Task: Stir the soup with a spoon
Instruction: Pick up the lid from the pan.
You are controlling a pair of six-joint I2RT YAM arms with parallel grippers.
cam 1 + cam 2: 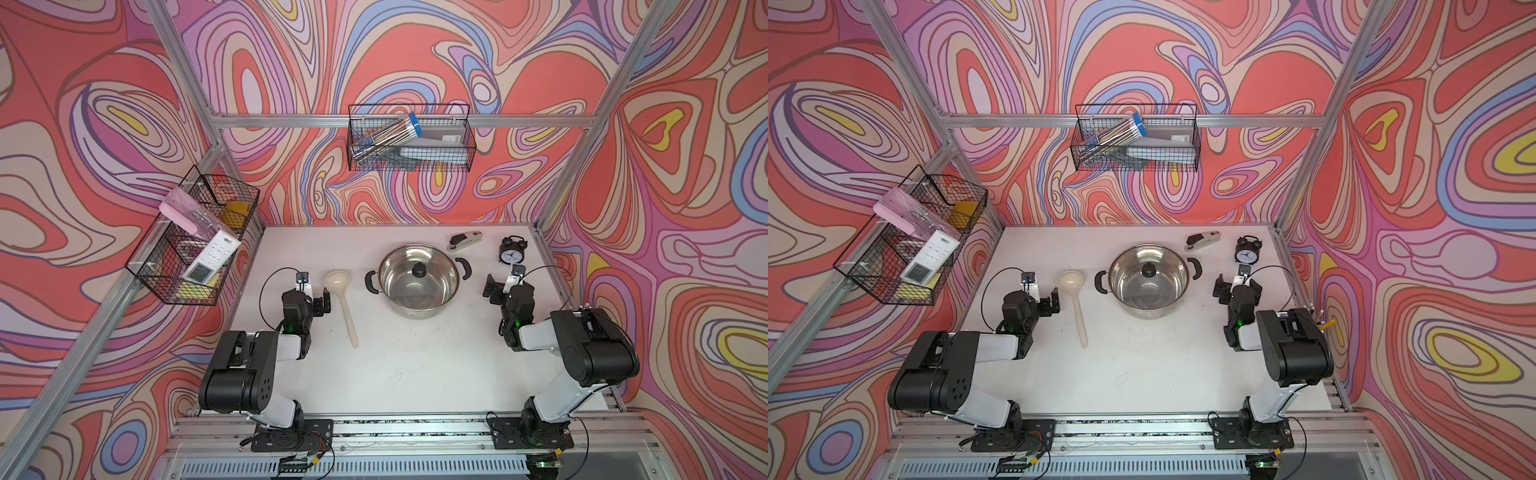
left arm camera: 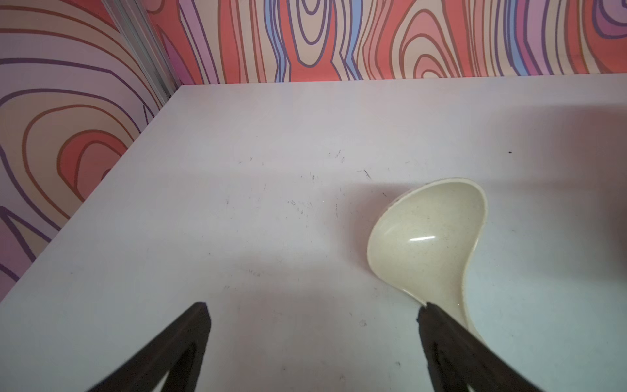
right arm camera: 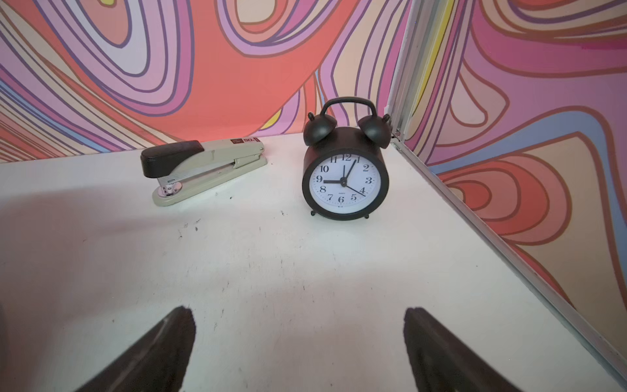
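Note:
A shiny steel pot with two black side handles stands mid-table. A clear lid with a black knob lies on it, and I cannot make out any soup inside. The cream spoon lies flat to the pot's left, bowl toward the back wall; its bowl shows in the left wrist view. My left gripper hovers open just left of the spoon's neck, holding nothing. My right gripper is open and empty to the right of the pot.
A grey stapler and a black alarm clock stand at the back right, just beyond my right gripper. Wire baskets hang on the left wall and the back wall, above the table.

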